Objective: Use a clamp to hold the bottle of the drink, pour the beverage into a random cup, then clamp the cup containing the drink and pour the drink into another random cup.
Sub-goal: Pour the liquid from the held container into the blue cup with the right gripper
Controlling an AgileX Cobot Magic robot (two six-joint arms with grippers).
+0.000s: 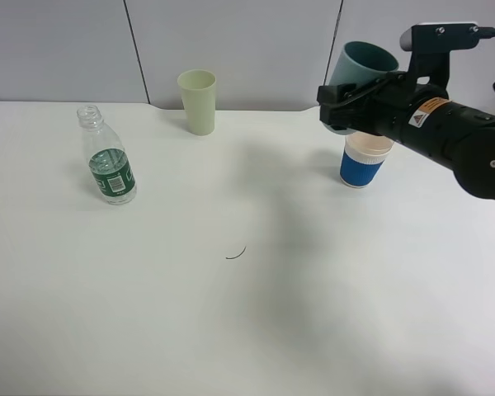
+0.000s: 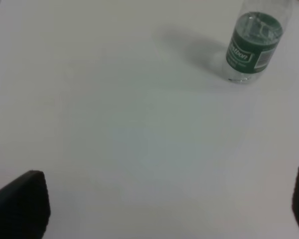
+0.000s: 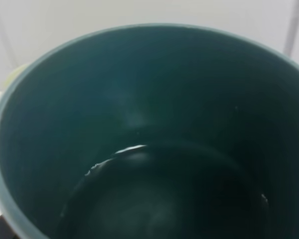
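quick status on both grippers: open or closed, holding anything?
Left gripper: open, holding nothing.
Right gripper: shut on the teal cup, tilted above the blue-sleeved cup.

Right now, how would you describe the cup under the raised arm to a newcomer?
On the white table, look to the right side, under the black right gripper holding a tilted teal cup. The paper cup standing there is white with a wide blue sleeve; the pale yellow-green cup at the back is plain.
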